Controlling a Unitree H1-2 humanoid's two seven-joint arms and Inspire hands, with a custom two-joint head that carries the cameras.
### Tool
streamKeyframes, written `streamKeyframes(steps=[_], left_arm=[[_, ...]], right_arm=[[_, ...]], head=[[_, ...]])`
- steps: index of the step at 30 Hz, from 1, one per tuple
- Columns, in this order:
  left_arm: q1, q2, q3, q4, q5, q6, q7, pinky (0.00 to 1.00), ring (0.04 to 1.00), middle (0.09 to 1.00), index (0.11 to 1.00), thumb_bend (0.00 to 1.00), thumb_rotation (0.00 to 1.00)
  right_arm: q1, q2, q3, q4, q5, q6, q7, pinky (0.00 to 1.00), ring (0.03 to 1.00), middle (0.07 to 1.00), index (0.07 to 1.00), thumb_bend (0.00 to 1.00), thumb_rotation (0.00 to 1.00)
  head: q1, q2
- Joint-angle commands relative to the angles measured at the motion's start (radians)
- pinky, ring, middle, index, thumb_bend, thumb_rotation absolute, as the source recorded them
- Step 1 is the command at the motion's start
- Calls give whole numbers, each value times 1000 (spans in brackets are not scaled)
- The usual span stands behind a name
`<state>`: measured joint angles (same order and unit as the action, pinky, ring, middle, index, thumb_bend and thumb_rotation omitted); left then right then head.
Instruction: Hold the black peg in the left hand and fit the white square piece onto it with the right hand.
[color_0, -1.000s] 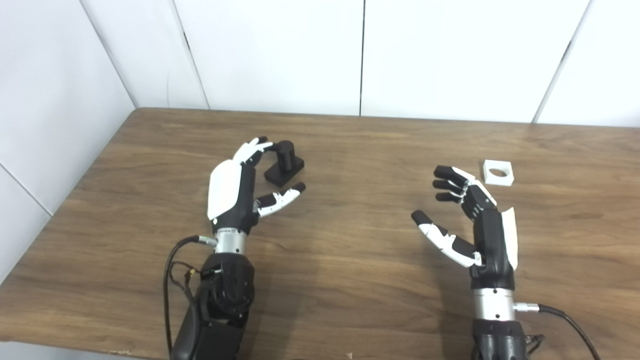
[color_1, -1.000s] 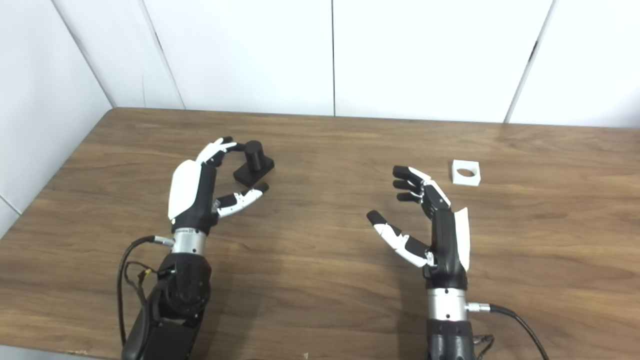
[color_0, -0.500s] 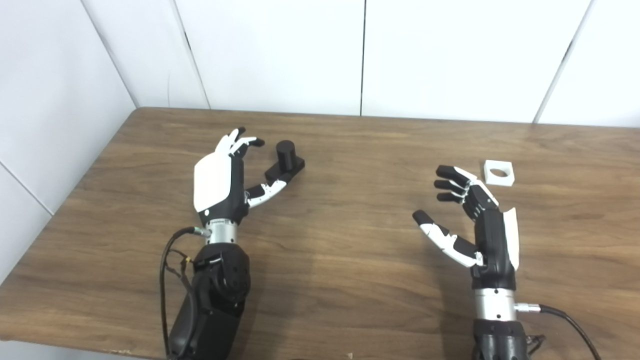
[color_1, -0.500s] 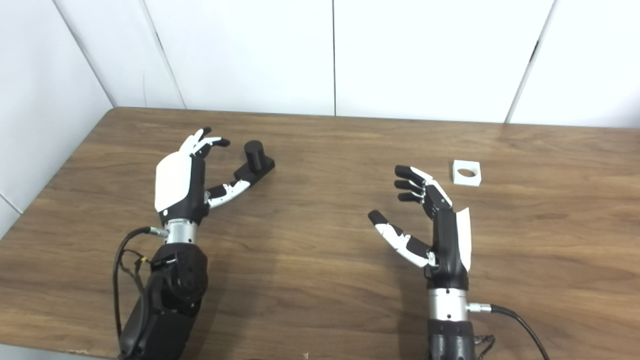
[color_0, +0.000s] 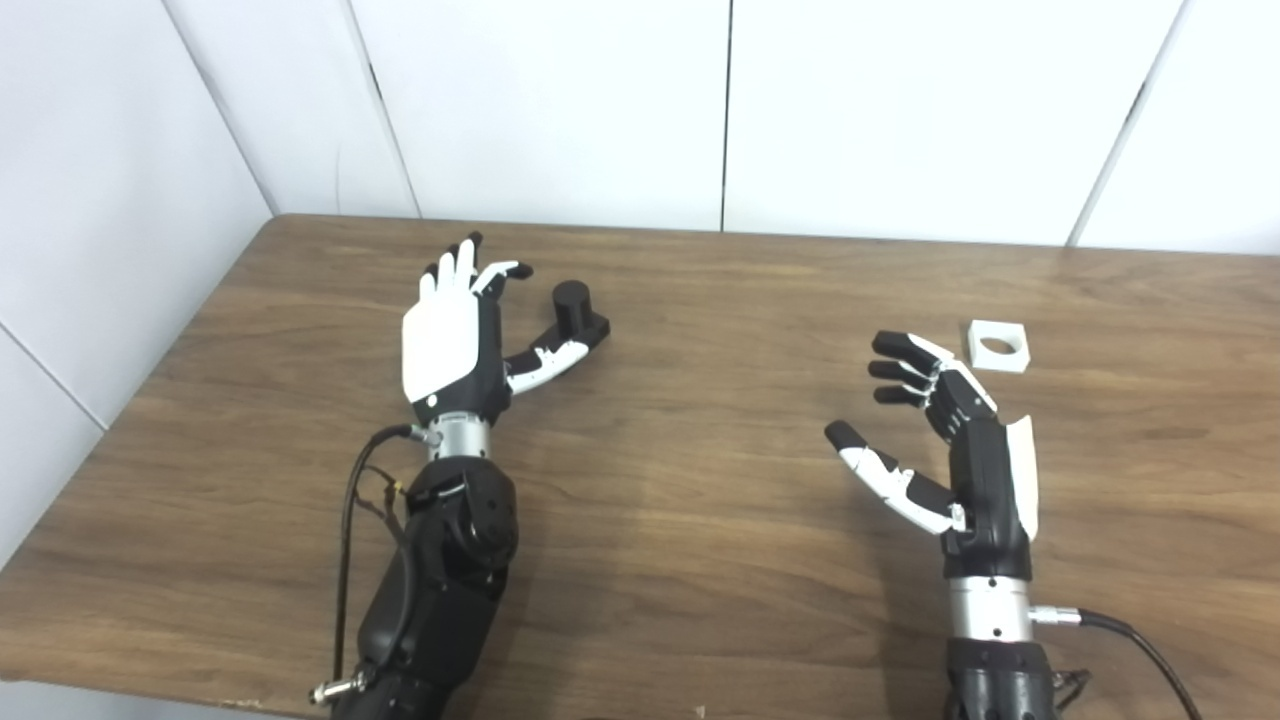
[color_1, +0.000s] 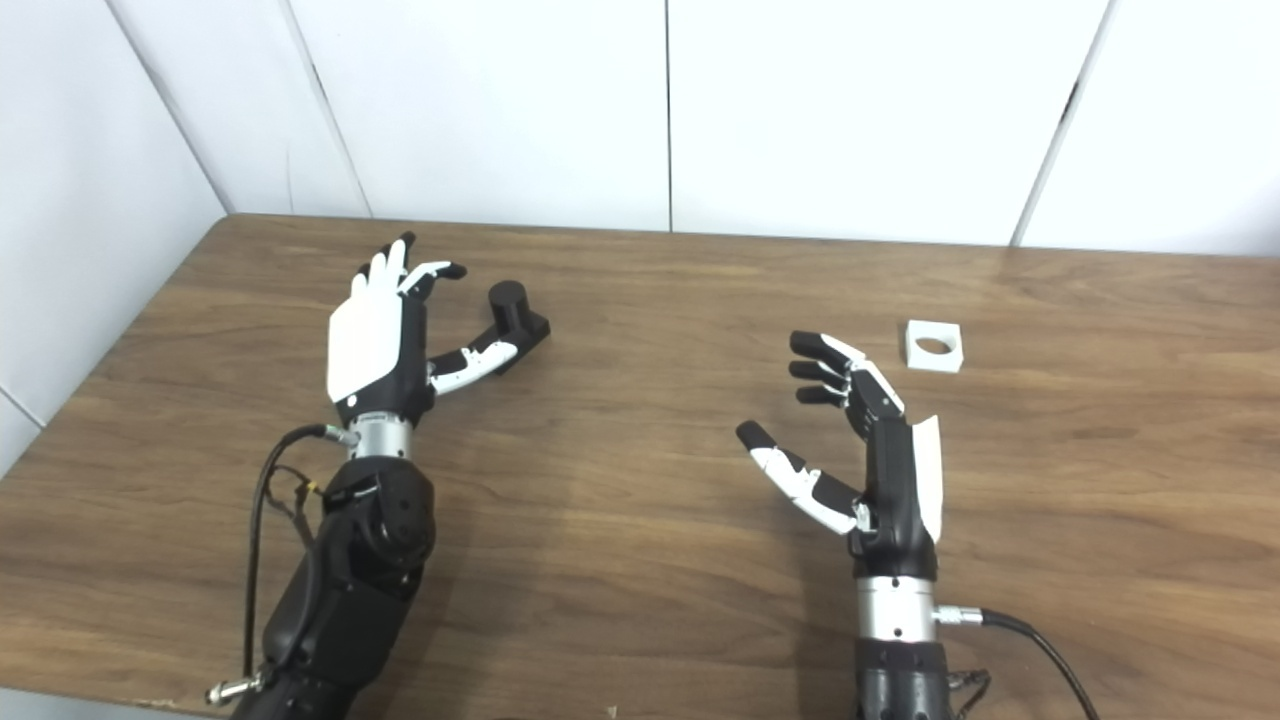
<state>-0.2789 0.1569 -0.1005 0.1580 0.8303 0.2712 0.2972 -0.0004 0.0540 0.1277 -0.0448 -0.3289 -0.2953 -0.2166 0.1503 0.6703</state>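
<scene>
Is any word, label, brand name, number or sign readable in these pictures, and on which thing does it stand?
None can be read. The black peg on its rectangular base, the white square piece with a round hole, the wooden table, the left hand and the right hand show no legible text.

No readable text, label, brand, number or sign is showing anywhere in either view, on the hands, the pieces, the table or the wall panels.
</scene>
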Motion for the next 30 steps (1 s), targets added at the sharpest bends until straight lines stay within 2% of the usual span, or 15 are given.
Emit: streamKeyframes(steps=[1, 17, 30], left_arm=[[-58, 19, -8, 10, 9, 9, 12, 1000, 1000, 1000, 731, 932, 572], [-95, 25, -40, 146, -7, 33, 32, 1000, 1000, 1000, 702, 925, 533], [-99, 24, -64, 185, 3, 68, 53, 1000, 1000, 1000, 698, 902, 525]], right_arm=[[71, -44, -27, 79, -23, 2, -5, 602, 696, 751, 732, 621, 214], [71, -50, -34, 51, -37, 32, 0, 606, 706, 760, 730, 605, 245], [84, -64, -40, 40, -29, 21, 0, 601, 700, 760, 727, 605, 246]], head=[[-3, 0], [-10, 9], [-5, 20]])
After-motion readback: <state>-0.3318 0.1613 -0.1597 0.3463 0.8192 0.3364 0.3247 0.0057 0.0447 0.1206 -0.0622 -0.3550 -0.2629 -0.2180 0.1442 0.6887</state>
